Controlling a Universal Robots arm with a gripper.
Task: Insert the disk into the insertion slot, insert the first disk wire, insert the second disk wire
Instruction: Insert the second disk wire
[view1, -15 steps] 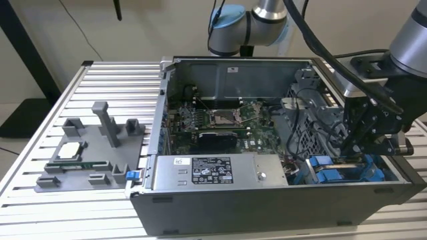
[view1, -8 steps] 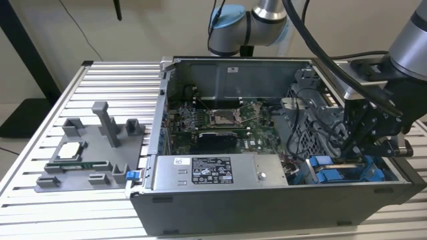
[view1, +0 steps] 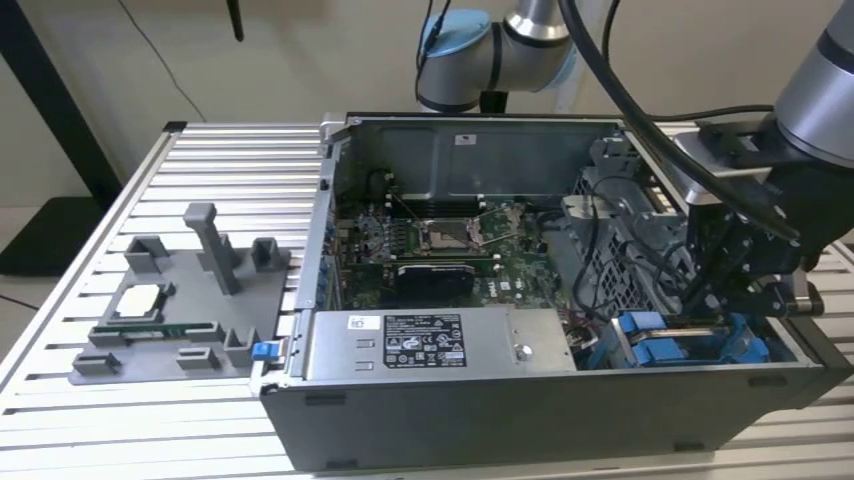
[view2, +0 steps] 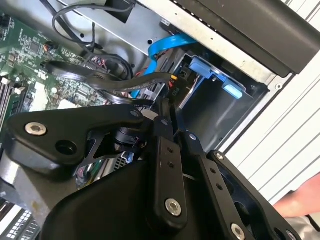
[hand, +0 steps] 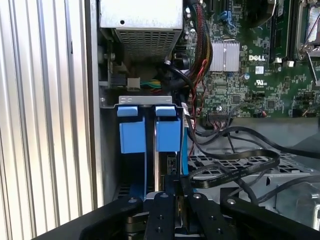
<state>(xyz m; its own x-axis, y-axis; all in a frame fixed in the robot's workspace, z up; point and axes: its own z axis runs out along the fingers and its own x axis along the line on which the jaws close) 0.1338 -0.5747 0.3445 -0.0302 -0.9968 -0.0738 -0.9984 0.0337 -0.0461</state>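
The black arm-mounted gripper (view1: 727, 300), jaws together over the grey sheet-metal drive cage (hand: 112, 165), hangs above the seated blue-framed disk (hand: 167, 135), so wire insertion appears to remain.

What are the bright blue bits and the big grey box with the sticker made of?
The blue carriers look like moulded plastic: solid bright colour, smooth matte faces, chunky tabs. The grey box looks like bare sheet metal: dull silvery sheen, crisp folded edges, and a perforated end seen in the first wrist view. Its sticker seems to be printed paper or film; I can't tell which.
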